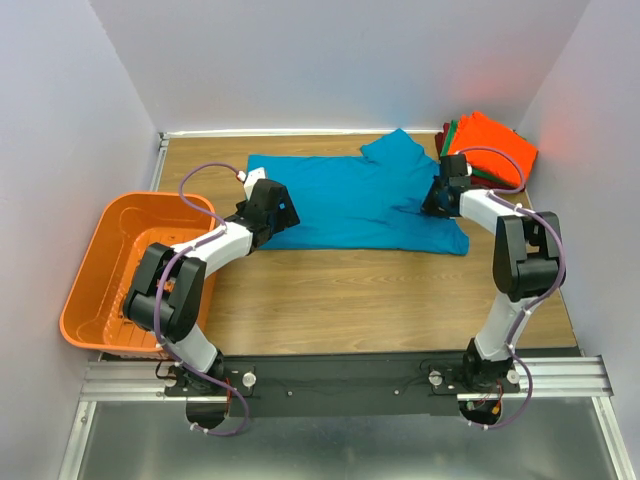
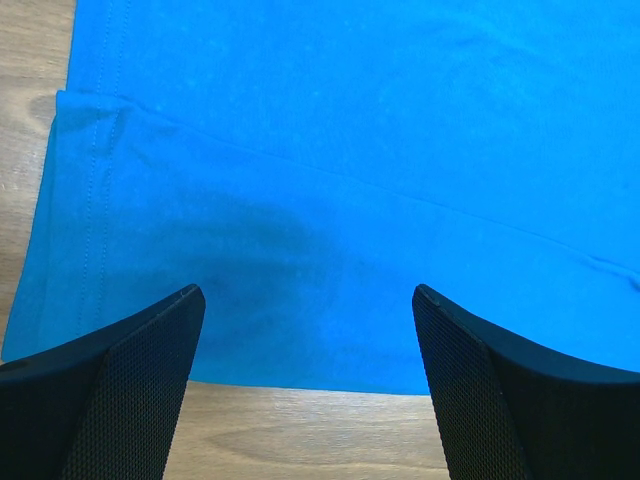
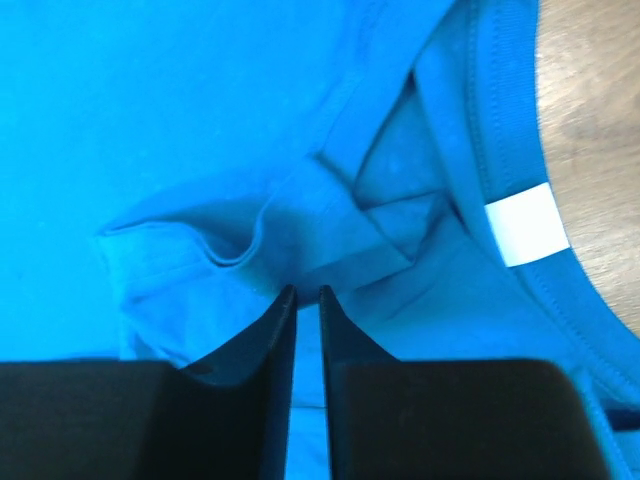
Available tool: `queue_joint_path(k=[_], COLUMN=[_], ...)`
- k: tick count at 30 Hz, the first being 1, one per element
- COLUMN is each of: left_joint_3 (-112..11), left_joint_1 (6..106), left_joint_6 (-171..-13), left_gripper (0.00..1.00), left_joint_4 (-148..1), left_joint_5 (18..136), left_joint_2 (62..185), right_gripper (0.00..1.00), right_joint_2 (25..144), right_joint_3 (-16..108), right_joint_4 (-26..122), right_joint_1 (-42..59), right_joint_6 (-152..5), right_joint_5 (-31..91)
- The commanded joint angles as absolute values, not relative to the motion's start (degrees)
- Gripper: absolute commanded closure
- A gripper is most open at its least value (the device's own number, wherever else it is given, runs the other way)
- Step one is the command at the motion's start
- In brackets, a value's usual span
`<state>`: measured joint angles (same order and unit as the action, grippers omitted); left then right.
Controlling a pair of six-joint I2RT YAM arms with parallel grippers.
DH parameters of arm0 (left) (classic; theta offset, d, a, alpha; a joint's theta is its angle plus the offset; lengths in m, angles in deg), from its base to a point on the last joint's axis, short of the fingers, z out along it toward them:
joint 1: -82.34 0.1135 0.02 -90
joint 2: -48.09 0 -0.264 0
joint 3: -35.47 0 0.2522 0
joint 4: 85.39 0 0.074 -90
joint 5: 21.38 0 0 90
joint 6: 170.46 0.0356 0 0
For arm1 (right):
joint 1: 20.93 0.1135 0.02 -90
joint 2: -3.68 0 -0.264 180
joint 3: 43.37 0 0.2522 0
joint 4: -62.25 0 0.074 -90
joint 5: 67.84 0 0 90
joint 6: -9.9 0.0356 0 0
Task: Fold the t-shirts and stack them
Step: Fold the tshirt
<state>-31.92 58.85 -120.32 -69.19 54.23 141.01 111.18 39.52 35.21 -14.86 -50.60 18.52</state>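
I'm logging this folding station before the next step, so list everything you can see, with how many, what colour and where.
blue t-shirt: one, teal-blue, spread across the table's far middle
neck label: one, white, inside its collar
folded t-shirts: one stack, orange on top with green and dark red edges beneath, far right corner
basket: one, orange plastic, at the table's left side
table: one, brown wood
left fingers: two, black, wide open over the blue t-shirt's edge
right fingers: two, black, nearly together on bunched cloth beside the collar
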Motion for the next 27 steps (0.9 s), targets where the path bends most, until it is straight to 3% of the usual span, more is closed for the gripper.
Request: queue_joint_path(k=[1,3,15,22,27], left_joint_3=[-32.1,-32.0,-31.6,-31.9,-32.1], left_joint_1=[58.7,58.7,58.7,58.7,58.7], left_joint_6=[-119.8,-119.8,-119.6,-119.6,-119.5], left_gripper=[0.09,0.09,0.09,0.09,0.09], left_joint_4=[-70.5,-70.6,-70.2,-70.0,-69.9], left_joint_5=[55.3,55.3,54.8,55.0,54.9], left_joint_2=[141.2,141.1,140.3,140.1,140.0], right_gripper=[0.76,0.72,0.71,0.65,0.53], right_joint_2=[110.3,111.1,107.7,111.9,116.4], right_joint_3=[39.2,39.6,43.8,49.2,51.9], right_joint_4=[35.9,35.9,35.8,35.6,34.7], right_joint_1=[-14.3,-14.3,-14.3,-14.8,-14.8], right_joint_6=[-51.0,-51.3,-49.7,-50.5,-51.9], right_joint_5=[19.7,20.3,13.5,12.0,16.9])
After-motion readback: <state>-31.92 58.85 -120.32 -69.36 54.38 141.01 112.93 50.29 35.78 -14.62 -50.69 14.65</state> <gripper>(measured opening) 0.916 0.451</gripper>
